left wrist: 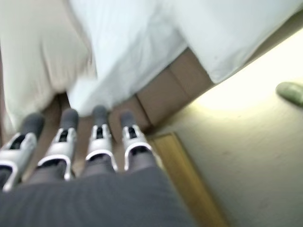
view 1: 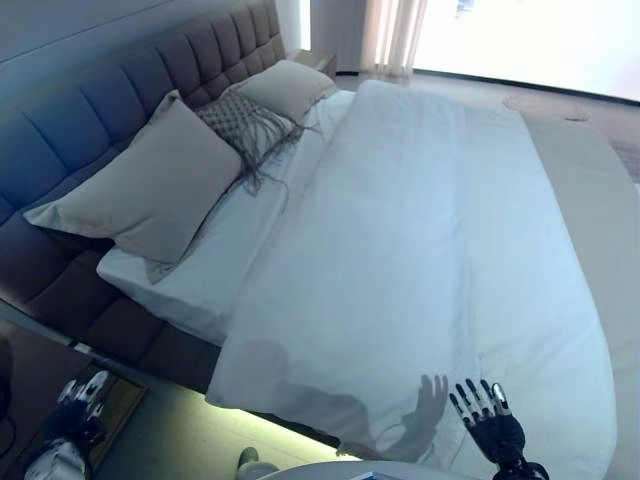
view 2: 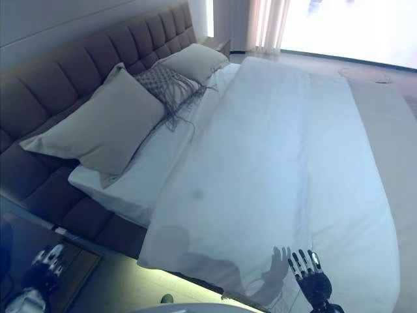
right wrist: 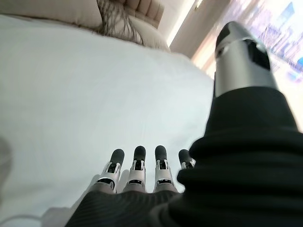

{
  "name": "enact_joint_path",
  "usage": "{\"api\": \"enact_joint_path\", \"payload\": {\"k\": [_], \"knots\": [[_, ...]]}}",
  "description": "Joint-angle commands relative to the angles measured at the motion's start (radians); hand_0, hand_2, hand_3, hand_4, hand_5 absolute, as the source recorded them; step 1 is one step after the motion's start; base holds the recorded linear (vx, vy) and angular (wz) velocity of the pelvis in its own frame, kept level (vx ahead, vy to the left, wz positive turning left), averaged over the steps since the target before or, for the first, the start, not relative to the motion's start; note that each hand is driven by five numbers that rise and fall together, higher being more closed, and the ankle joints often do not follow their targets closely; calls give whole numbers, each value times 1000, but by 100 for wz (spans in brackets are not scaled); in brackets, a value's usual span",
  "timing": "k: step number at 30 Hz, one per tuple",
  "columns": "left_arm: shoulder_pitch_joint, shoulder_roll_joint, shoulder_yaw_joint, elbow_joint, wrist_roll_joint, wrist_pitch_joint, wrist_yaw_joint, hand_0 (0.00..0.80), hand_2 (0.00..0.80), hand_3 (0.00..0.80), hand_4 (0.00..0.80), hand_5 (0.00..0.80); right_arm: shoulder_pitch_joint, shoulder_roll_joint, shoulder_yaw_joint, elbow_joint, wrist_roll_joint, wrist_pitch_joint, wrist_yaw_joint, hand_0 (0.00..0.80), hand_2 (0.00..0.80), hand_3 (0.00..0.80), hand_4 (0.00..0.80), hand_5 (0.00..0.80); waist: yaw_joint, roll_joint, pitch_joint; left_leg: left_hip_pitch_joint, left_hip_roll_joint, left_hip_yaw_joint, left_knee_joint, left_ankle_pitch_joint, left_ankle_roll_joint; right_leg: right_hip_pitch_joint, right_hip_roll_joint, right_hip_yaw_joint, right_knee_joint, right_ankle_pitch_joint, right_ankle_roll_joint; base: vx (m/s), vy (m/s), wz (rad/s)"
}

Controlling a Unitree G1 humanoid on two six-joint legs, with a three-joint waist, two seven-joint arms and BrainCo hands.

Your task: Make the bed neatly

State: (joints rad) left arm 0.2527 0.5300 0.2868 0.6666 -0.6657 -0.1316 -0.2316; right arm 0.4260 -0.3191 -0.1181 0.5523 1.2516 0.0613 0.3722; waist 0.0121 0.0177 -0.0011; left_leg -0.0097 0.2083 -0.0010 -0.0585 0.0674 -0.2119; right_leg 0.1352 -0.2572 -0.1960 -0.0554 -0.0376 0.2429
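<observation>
A white duvet [view 1: 430,240] lies spread over the bed, its top edge stopping short of the pillows. Two beige pillows, a large one [view 1: 150,185] and a smaller one [view 1: 290,88], lean on the padded headboard [view 1: 90,100], with a fringed grey cushion [view 1: 245,125] between them. My right hand [view 1: 488,415] is open, fingers straight, just above the duvet's near edge; it also shows in the right wrist view [right wrist: 142,172]. My left hand [view 1: 80,400] hangs low beside the bed, open and empty, and shows in the left wrist view [left wrist: 75,142].
White sheet [view 1: 215,250] shows bare between pillows and duvet. A lit strip runs under the bed base [view 1: 300,425]. A wooden bedside surface [left wrist: 184,175] is below my left hand. A curtain [view 1: 395,35] and bright window stand beyond the bed.
</observation>
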Motion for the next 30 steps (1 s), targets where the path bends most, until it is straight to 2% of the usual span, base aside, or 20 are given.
{"api": "enact_joint_path", "payload": {"k": [1, 5, 8, 11, 14, 21, 30], "knots": [[-110, 74, -42, -48, 154, -133, 65, 0, 0, 0, 0, 0, 9, 1, -88, -9, 71, -64, 22, 0, 0, 0, 0, 0, -43, -4, 37, 18, -21, 63, 80, -52, 75, -145, 21, 65, 117, 46, -51, -79, -41, -10], [-208, 108, -207, -127, 320, -165, 171, 0, 0, 0, 0, 0, 0, -12, -140, 154, 123, -105, 30, 0, 0, 0, 0, 0, -81, -6, 71, -3, -23, 83, 93, -61, 77, -188, 17, 98, 124, 65, -35, -108, -47, -17], [-313, 109, -331, -134, 431, -202, 278, 0, 0, 0, 0, 0, -46, -26, -187, 300, 189, -126, 41, 0, 0, 0, 0, 0, -106, -1, 121, -50, -27, 89, 111, -68, 80, -242, 13, 121, 130, 85, -27, -228, -22, -16], [-449, 70, -441, -80, 499, -231, 427, 0, 0, 0, 0, 0, -121, -42, -230, 417, 254, -124, 70, 0, 0, 0, 0, 0, -138, 7, 195, -122, -37, 89, 125, -62, 85, -319, 11, 143, 135, 110, -28, -351, 29, -22], [-581, 9, -527, -23, 564, -247, 585, 0, 0, 0, 0, 0, -195, -50, -234, 448, 274, -162, 79, 0, 0, 0, 0, 0, -169, 21, 279, -222, -57, 84, 155, -38, 88, -426, 7, 169, 170, 134, -35, -309, 94, -16], [-721, -53, -613, 14, 776, -243, 818, 0, 0, 0, 0, 0, -293, -65, -176, 394, 328, -175, 107, 0, 0, 0, 0, 0, -183, 26, 403, -386, -86, 85, 173, 12, 88, -583, -1, 193, 200, 172, -40, -202, 38, -8], [-876, -89, -699, 15, 1038, -169, 1011, 0, 0, 0, 0, 0, -394, -38, -25, 168, 415, -228, 48, 0, 0, 0, 0, 0, -182, 24, 495, -516, -112, 103, 159, 64, 96, -698, -25, 191, 207, 201, -30, -132, 5, 2]]}}
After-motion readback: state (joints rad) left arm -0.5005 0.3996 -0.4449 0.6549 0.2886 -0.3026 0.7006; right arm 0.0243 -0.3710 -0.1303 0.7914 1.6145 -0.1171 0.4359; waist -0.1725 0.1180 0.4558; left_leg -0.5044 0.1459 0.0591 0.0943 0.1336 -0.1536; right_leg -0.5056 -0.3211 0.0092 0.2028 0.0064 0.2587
